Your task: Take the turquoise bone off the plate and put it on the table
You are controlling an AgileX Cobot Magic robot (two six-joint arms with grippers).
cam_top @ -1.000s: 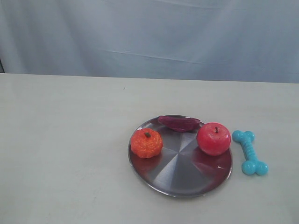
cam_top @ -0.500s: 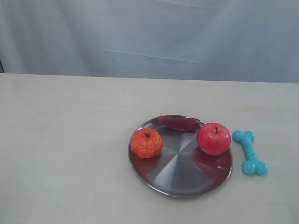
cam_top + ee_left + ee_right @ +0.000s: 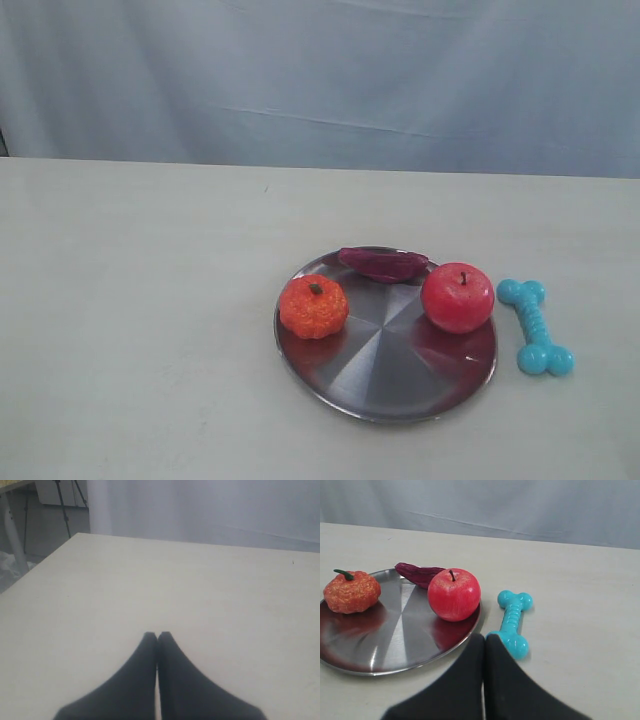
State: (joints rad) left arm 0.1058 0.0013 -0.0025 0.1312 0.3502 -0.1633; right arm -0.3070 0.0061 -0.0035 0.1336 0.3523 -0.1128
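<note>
one ribbed turquoise bone beside shiny round plate

One plate, one turquoise bone, one apple, one pumpkin, one purple vegetable.

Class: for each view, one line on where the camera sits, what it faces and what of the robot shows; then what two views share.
Exterior view: off the arms, looking down across the table at the plate; no robot part shows.
Left wrist view: on the left arm, facing only the table; left gripper closed.
Right wrist view: on the right arm, facing the plate and turquoise bone; right gripper closed.
Shared: exterior and right wrist both show plate, bone, red apple.
</note>
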